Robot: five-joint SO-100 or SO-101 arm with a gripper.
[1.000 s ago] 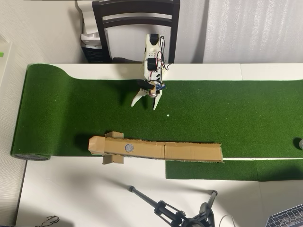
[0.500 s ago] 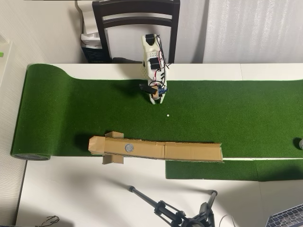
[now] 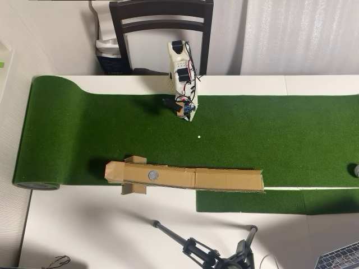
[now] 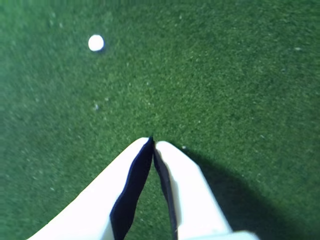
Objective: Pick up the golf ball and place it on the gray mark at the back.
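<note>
A small white round ball point(image 3: 198, 136) lies on the green turf, just below and right of the arm in the overhead view. In the wrist view it point(image 4: 95, 43) sits at the upper left, well ahead of the fingertips. It looks very small, so I cannot tell for sure that it is the golf ball. My gripper point(image 4: 151, 141) has white fingers closed tip to tip, empty, above bare turf. In the overhead view the gripper point(image 3: 187, 116) hangs at the turf's back edge. The round gray mark point(image 3: 152, 175) is on a long cardboard strip point(image 3: 224, 180).
The turf mat point(image 3: 84, 129) spans the white table, with a rolled end at the left. A dark chair point(image 3: 161, 22) stands behind the arm. A black tripod point(image 3: 207, 253) lies at the front. A light gray round thing point(image 3: 354, 170) is cut off at the right edge.
</note>
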